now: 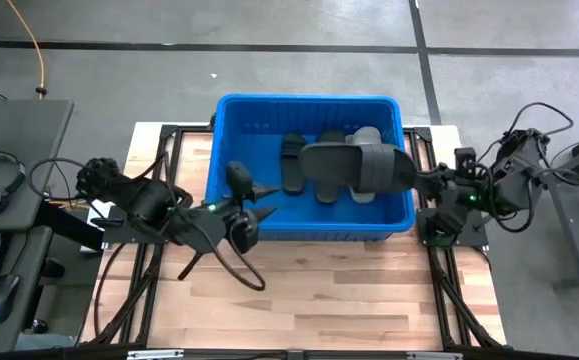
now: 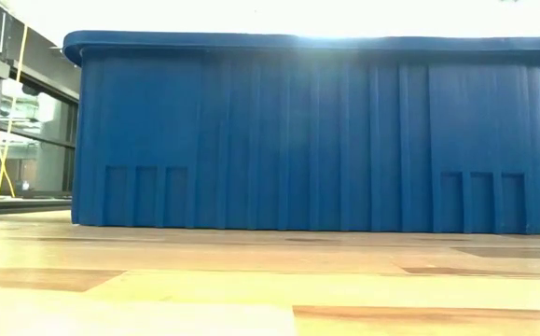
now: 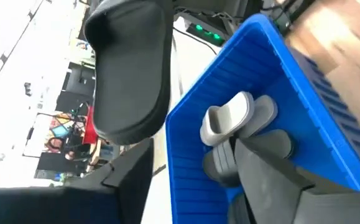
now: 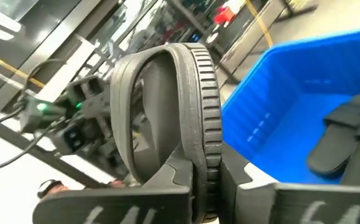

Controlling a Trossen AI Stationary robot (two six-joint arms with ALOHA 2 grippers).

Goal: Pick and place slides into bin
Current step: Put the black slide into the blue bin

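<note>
- The right gripper is clamping its fingers tight on the edge of a dark grey slide, holding it in the air above the bright blue bin.
- The left gripper is hanging over the bin's near-left part, fingers spread and holding nothing.
- Black slides and a light grey slide are lying inside the bin, below both grippers.

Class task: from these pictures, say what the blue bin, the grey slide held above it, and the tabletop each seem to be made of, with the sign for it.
Bin: likely moulded plastic, glossy; ribbed walls, rolled rim.
Grey slide in the right gripper: probably rubber or foam, matte; ridged sole edge.
Tabletop: wood, with visible grain and joined planks.
</note>
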